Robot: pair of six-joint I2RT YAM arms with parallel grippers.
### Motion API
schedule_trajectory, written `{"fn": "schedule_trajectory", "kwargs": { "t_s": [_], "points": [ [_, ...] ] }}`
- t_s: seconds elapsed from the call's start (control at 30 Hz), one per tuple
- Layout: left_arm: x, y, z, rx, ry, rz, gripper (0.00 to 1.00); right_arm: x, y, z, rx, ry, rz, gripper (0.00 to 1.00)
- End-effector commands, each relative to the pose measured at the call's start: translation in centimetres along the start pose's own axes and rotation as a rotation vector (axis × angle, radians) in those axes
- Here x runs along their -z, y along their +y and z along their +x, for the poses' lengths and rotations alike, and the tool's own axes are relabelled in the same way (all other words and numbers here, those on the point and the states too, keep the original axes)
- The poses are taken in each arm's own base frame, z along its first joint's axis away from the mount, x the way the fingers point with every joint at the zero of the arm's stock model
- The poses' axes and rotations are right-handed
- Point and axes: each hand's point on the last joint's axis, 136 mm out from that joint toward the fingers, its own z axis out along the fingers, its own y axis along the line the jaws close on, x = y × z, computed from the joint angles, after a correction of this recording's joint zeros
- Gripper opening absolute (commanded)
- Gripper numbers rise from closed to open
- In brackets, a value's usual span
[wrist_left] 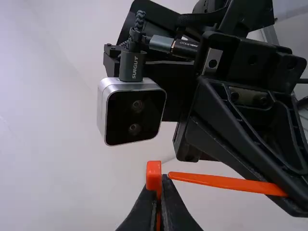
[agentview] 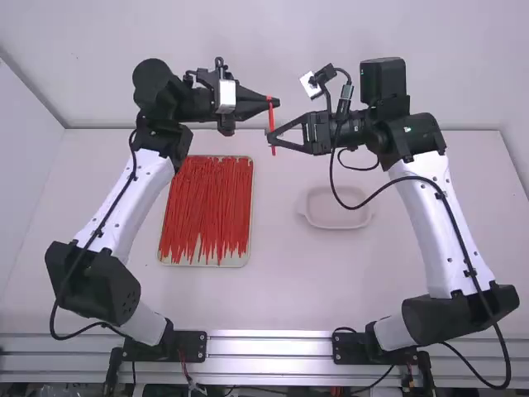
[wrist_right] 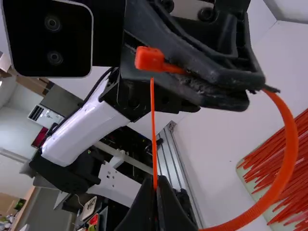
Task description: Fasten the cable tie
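As left pincer [wrist_left: 158,185] nips the red plastic cable tie [wrist_left: 216,182] by its head and right pincer [wrist_right: 155,185] its tail, threading looks next; tip needs aligning.

1 tray [agentview: 250,223] of spare red ties [agentview: 207,211] (loosely fanned) — 1 white dish [agentview: 335,208] nearby

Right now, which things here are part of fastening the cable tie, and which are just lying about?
In the job:
cable tie, held in the air
left gripper, shut on it just below its head
right gripper, shut on its tail

Lying about:
tray of spare red ties on the table
white dish, apart from the tray
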Motion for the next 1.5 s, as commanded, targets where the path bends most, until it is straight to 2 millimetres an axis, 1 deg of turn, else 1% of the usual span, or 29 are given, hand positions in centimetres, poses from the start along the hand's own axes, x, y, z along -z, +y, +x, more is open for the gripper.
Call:
{"fn": "schedule_trajectory", "kwargs": {
  "t_s": [0.0, 0.57, 0.73, 1.2, 1.27, 1.47],
  "points": [
    [-0.2, -0.4, 0.1, -0.004, -0.006, 0.018, 0.02, 0.3, 1.2, -0.3, 0.029, -0.006, -0.014, 0.00],
    [-0.3, -0.6, 0.4, 0.028, -0.001, 0.024, 0.02, 0.3, 1.2, -0.3, 0.035, -0.007, -0.013, 0.00],
    [-0.7, -1.4, 0.2, 0.004, -0.015, 0.064, 0.02, 0.3, 1.1, -0.4, 0.033, -0.009, -0.011, 0.00],
    [-0.9, -1.6, 0.2, 0.017, -0.017, 0.072, 0.02, 0.3, 1.1, -0.4, 0.014, -0.009, -0.011, 0.00],
    [-0.8, -2.4, 0.2, -0.003, -0.027, 0.118, 0.02, 0.3, 1.2, -0.7, 0.012, -0.015, -0.012, 0.00],
    [-0.8, -2.7, 0.3, 0.000, -0.027, 0.130, 0.02, 0.3, 1.5, -1.6, -0.021, -0.036, -0.017, 0.00]
  ]
}}
